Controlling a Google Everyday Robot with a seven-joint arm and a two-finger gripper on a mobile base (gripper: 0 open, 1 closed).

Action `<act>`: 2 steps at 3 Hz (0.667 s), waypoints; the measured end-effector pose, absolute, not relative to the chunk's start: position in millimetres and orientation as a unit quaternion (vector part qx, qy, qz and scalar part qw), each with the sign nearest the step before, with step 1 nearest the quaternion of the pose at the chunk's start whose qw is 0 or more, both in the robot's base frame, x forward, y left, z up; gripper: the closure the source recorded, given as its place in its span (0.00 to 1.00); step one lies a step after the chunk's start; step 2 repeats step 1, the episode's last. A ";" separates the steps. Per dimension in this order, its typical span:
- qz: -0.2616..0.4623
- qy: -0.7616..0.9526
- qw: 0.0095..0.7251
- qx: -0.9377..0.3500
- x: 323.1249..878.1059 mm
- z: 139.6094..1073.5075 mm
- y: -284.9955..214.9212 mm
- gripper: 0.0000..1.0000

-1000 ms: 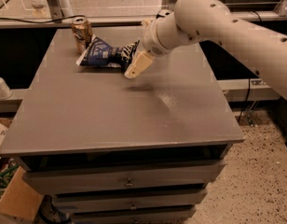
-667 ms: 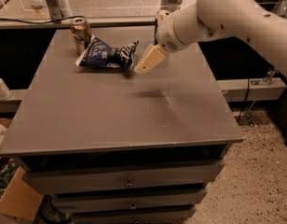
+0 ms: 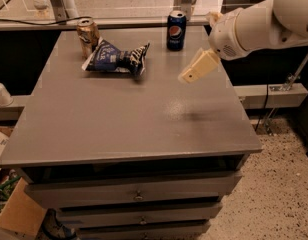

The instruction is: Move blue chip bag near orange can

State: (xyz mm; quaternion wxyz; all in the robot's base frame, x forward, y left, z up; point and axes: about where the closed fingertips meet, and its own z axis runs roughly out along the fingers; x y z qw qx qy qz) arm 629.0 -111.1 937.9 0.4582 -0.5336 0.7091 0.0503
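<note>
Grey cabinet top (image 3: 119,119) | speckled floor (image 3: 286,184) | pincer (image 3: 193,70) over it, near Pepsi can (image 3: 176,30)

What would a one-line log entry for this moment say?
crumpled navy-blue foil chip bag: lying beside dented golden-orange metal can | end effector: above grey table, right side, apart from bag

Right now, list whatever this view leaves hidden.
Camera view:
- orange can: lower part hidden behind the blue chip bag; touching or not, unclear.
- Arm: cut off by the right edge; its gripper hangs over the table's right side.
- Drawers: contents hidden by closed fronts.
</note>
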 end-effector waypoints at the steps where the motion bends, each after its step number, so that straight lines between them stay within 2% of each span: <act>1: 0.050 0.709 0.458 -0.534 629.0 937.9 -111.0 0.00; 2: 0.050 0.709 0.458 -0.534 629.0 937.9 -111.0 0.00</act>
